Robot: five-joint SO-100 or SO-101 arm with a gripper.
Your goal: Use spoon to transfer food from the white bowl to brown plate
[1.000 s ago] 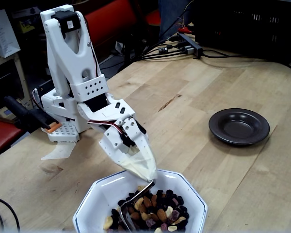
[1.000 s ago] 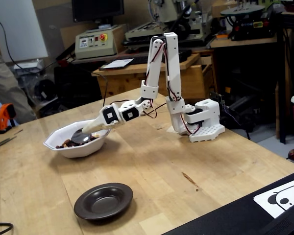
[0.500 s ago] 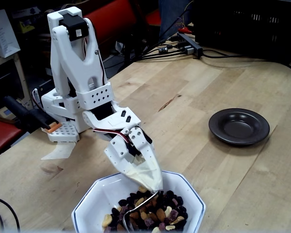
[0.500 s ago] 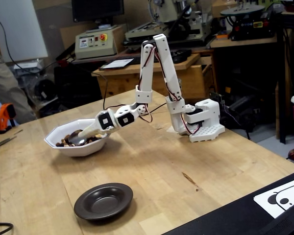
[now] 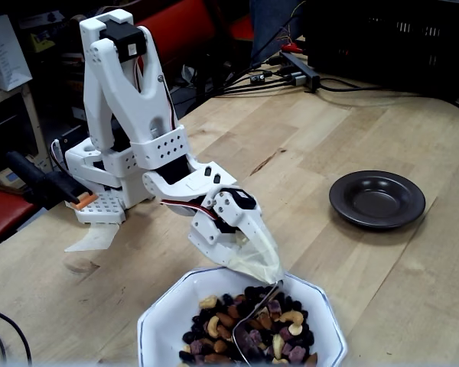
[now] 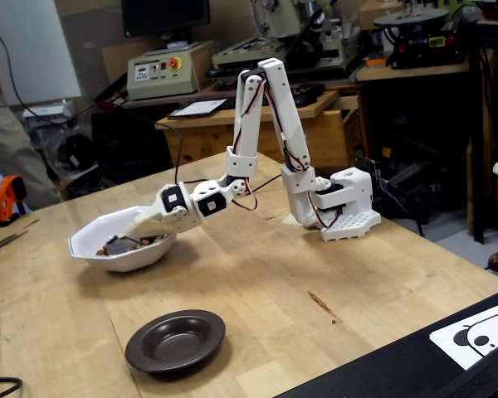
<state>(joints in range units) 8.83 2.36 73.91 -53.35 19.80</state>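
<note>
The white bowl (image 5: 162, 315) sits at the near table edge in one fixed view and at the left (image 6: 149, 253) in the other, where it looks tipped. The food (image 5: 241, 325) is a heap of nuts and dark raisins inside it. My gripper (image 5: 266, 267), its tips wrapped in cream tape, hangs over the bowl's rim (image 6: 143, 225) and is shut on the spoon (image 5: 266, 300). The spoon's metal handle runs down into the food and its bowl is partly buried. Apart on the bare table lies the brown plate (image 5: 377, 199), with nothing in it (image 6: 176, 340).
The arm's white base (image 5: 99, 200) stands at the back left of the table. Cables and a power strip (image 5: 302, 73) lie along the far edge. A printed sheet (image 6: 481, 332) lies on a black surface at the table's near right corner. An orange tool (image 6: 8, 197) sits far left.
The arm has reached further out and the gripper has pushed the spoon deeper into the food. The white bowl has slid along the table with it and now looks tipped.
</note>
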